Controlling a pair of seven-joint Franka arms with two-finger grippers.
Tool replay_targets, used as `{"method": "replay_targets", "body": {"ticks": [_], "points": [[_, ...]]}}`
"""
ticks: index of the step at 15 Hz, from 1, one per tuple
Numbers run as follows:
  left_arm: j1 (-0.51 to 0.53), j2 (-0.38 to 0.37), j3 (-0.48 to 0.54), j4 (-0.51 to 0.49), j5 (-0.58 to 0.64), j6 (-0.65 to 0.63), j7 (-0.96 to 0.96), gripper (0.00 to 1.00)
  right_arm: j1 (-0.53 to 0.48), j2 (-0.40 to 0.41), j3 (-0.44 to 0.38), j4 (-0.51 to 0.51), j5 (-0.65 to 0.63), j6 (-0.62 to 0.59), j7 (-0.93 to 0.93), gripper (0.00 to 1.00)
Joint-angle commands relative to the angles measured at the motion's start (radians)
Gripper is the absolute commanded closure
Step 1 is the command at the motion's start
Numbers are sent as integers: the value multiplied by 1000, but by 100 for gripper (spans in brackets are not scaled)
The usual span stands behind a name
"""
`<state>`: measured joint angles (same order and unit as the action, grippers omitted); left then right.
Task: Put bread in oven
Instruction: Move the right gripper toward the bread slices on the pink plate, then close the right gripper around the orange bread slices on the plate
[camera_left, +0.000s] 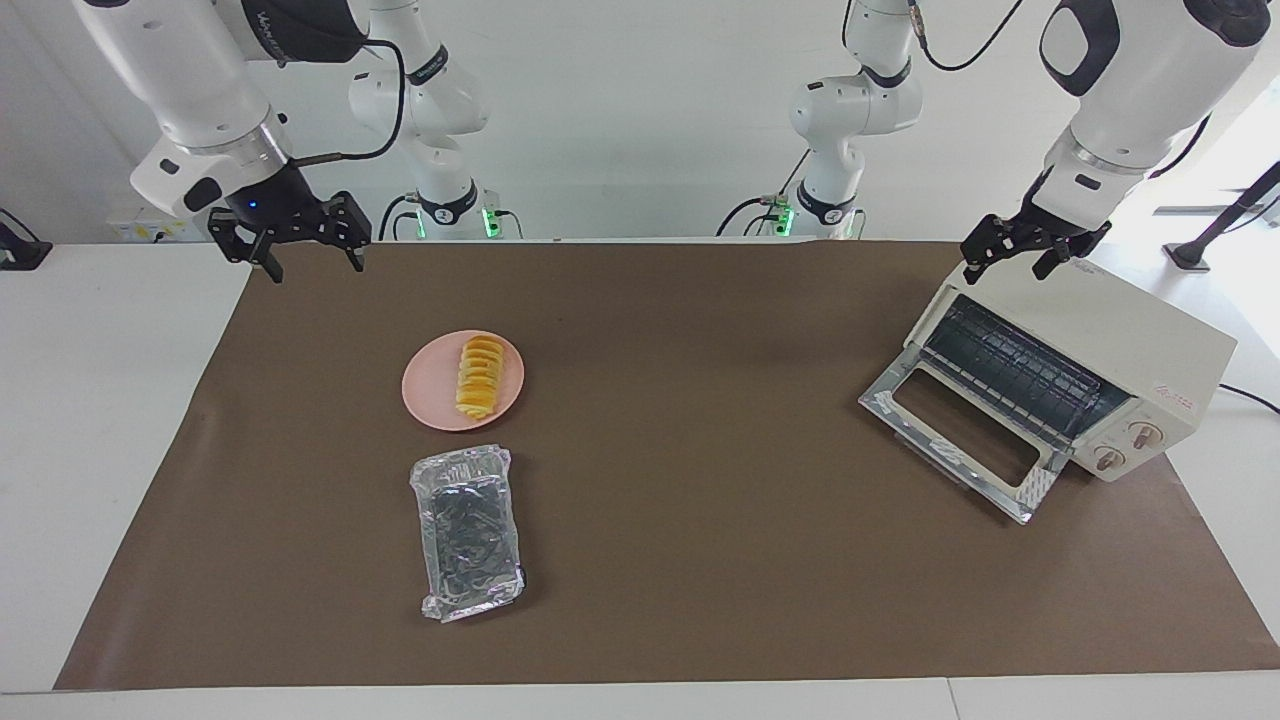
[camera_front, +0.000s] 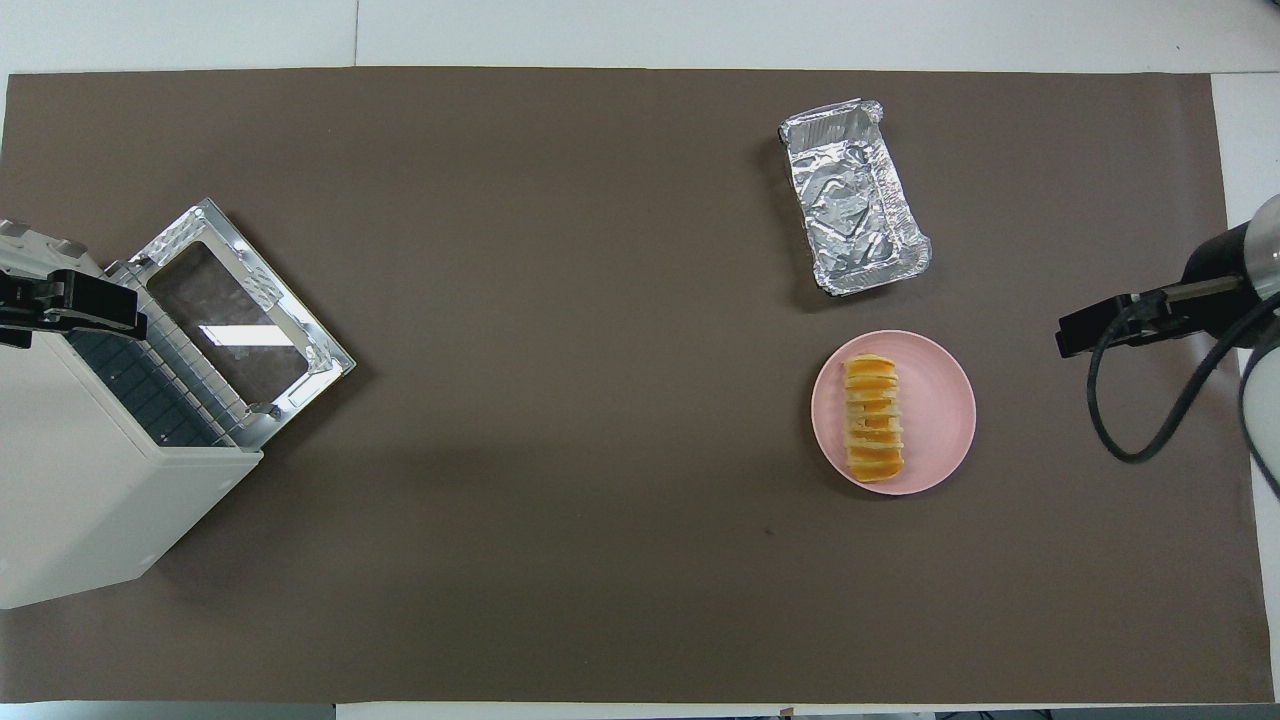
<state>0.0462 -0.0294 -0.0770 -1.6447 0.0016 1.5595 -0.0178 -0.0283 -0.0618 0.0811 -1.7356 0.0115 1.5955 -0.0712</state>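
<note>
The bread (camera_left: 479, 376) is a yellow-orange ridged loaf lying on a round pink plate (camera_left: 428, 388); it also shows in the overhead view (camera_front: 873, 417). The cream-white oven (camera_left: 1150, 345) stands at the left arm's end of the table, its glass door (camera_left: 960, 430) folded down open and the wire rack showing. My right gripper (camera_left: 315, 268) is open and empty, up in the air over the brown mat's edge at the right arm's end, apart from the plate. My left gripper (camera_left: 1005, 272) is open and empty over the oven's top edge.
A crinkled silver foil tray (camera_left: 467, 530) lies on the mat beside the plate, farther from the robots. The brown mat (camera_left: 700, 450) covers most of the white table. The oven (camera_front: 90, 500) and the foil tray (camera_front: 855, 195) also show in the overhead view.
</note>
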Motion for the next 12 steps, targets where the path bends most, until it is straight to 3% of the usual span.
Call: {"method": "replay_targets", "body": {"ticks": [1, 5, 10, 12], "points": [[4, -26, 3, -21, -17, -4, 7, 0, 60, -163, 3, -293, 10, 162, 109, 0], [4, -26, 3, -21, -17, -4, 7, 0, 125, -279, 5, -559, 12, 338, 241, 0], [4, -26, 3, -21, -17, -4, 7, 0, 137, -273, 5, -784, 16, 601, 271, 0], [4, -26, 3, -21, -17, -4, 7, 0, 163, -242, 5, -826, 16, 690, 297, 0]]}}
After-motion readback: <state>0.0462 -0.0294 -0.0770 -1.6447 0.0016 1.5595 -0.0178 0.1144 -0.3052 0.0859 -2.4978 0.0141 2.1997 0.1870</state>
